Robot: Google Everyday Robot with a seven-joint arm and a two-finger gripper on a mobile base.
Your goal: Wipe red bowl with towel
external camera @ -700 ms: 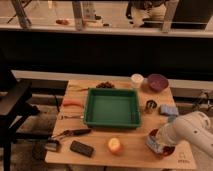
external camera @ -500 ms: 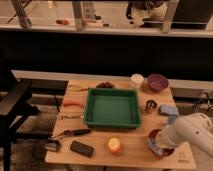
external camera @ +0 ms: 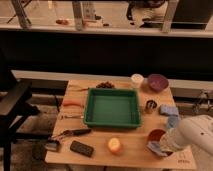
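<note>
The red bowl (external camera: 157,134) sits near the table's front right corner. A light blue towel (external camera: 156,147) lies against the bowl's front edge, partly over its rim. My gripper (external camera: 164,144) is at the end of the white arm (external camera: 194,133), which comes in from the right. It is down at the towel and the bowl's front right side, and the arm hides much of it.
A green tray (external camera: 112,121) fills the middle of the wooden table (external camera: 95,157). Behind the bowl stand a metal cup (external camera: 150,106), blue items (external camera: 169,110), a purple bowl (external camera: 157,81) and a white cup (external camera: 136,79). An orange fruit (external camera: 115,145), a black object (external camera: 81,148) and utensils (external camera: 70,133) lie at the front left.
The arm and the towel have shifted slightly towards the table's front right at the red bowl. Nothing else has moved.
</note>
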